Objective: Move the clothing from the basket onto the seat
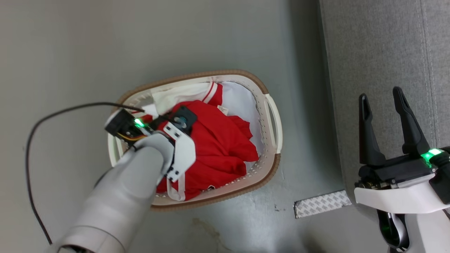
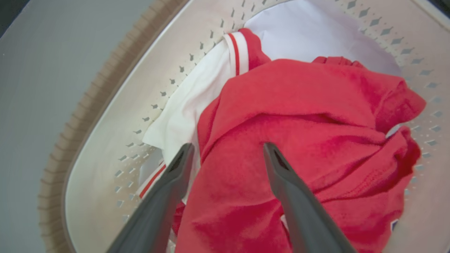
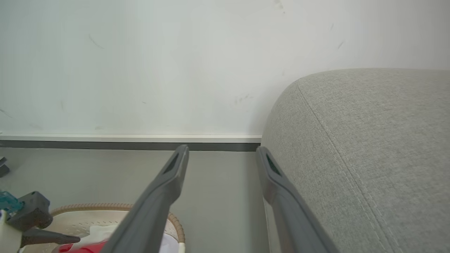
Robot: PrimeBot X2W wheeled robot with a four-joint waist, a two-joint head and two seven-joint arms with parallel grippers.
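Both open: left pincer (image 2: 228,147) over soft red jerseys (image 2: 299,140) in the oval cream plastic basket (image 2: 105,140), right pincer (image 1: 380,94) by grey woven sofa (image 1: 379,45), both arms moving.

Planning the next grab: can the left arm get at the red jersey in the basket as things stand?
Probably yes. The left gripper hangs open over the red jersey, which lies on top in the basket with nothing covering it.

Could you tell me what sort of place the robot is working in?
Probably a home living room or a mock-up of one: a grey fabric sofa, a laundry basket of clothing on the bare floor, and a plain white wall.
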